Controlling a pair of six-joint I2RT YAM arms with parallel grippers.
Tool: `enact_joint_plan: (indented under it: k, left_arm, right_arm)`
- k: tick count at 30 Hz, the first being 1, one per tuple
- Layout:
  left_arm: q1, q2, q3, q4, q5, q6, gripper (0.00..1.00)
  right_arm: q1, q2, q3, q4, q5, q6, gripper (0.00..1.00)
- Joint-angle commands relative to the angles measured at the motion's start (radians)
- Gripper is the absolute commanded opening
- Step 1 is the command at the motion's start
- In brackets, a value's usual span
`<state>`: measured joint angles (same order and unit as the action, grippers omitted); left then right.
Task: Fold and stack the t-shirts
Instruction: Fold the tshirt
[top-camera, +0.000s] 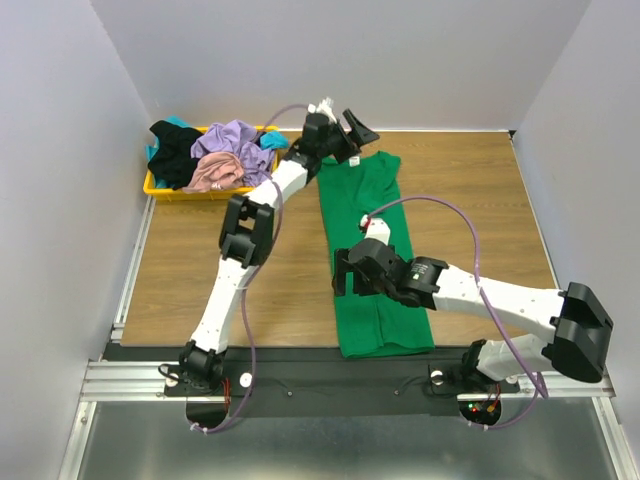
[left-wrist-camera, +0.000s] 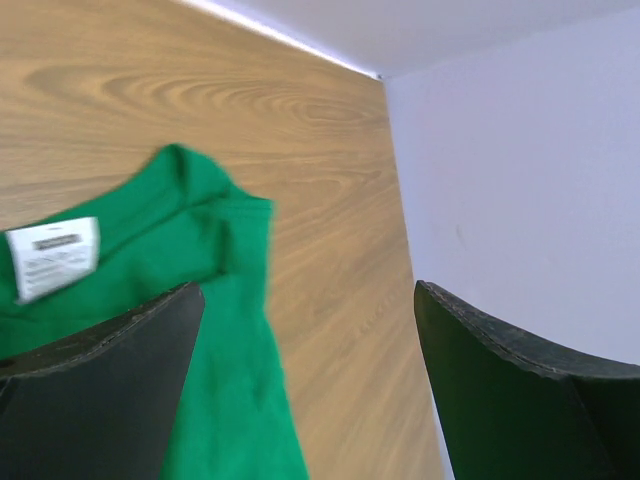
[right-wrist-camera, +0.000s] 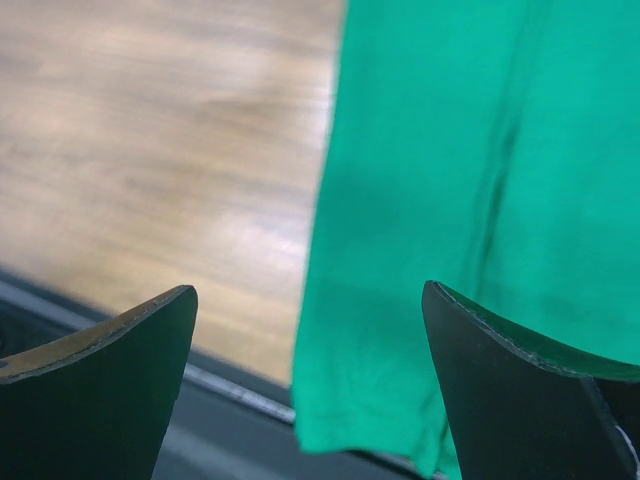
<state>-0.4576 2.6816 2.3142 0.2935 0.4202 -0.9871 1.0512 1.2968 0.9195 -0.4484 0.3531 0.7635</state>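
A bright green t-shirt (top-camera: 372, 250) lies on the wooden table as a long narrow strip, folded lengthwise, collar at the far end. Its white neck label (left-wrist-camera: 52, 256) shows in the left wrist view. My left gripper (top-camera: 352, 128) is open and empty above the far collar end of the shirt (left-wrist-camera: 225, 330). My right gripper (top-camera: 343, 274) is open and empty over the shirt's left edge near its lower half; the hem (right-wrist-camera: 400, 420) shows below its jaws. Lavender (top-camera: 232, 145), dusty pink (top-camera: 212, 175), black (top-camera: 175, 155) and teal (top-camera: 270, 141) shirts lie crumpled in a tray.
A shallow yellow tray (top-camera: 190, 192) stands at the far left of the table and holds the crumpled shirts. White walls enclose the table on three sides. A metal rail (top-camera: 330, 375) runs along the near edge by the arm bases.
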Motion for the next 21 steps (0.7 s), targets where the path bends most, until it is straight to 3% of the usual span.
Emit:
enact_joint_plan:
  k: [1,4,5,10,15,21]
  left_arm:
    - [-0.009,-0.493,-0.060,-0.151,0.040,0.249,0.99]
    - [-0.010,-0.791,-0.413,-0.189,-0.062,0.321,0.99]
    - [-0.012,-0.939,-0.614,-0.176,-0.105,0.333,0.99]
    - [-0.041,-1.335,-1.202,-0.113,-0.374,0.283,0.99]
    - [-0.153,-1.496,-1.476,-0.207,-0.546,0.208,0.99]
    - [-0.230,-1.536,-1.572,-0.391,-0.656,0.091,0.99]
  right_arm:
    - [-0.031,0.019,0.044,-0.006,0.084,0.010,1.00]
    - [-0.082,0.051,0.054,-0.006,0.096,-0.004,1.00]
    - [-0.109,0.068,0.059,-0.004,0.112,-0.021,1.00]
    - [-0.215,0.235,0.120,-0.004,0.130,-0.070,1.00]
    - [-0.290,0.422,0.264,-0.003,0.107,-0.115,1.00]
    - [-0.365,0.602,0.338,0.019,0.038,-0.084,1.00]
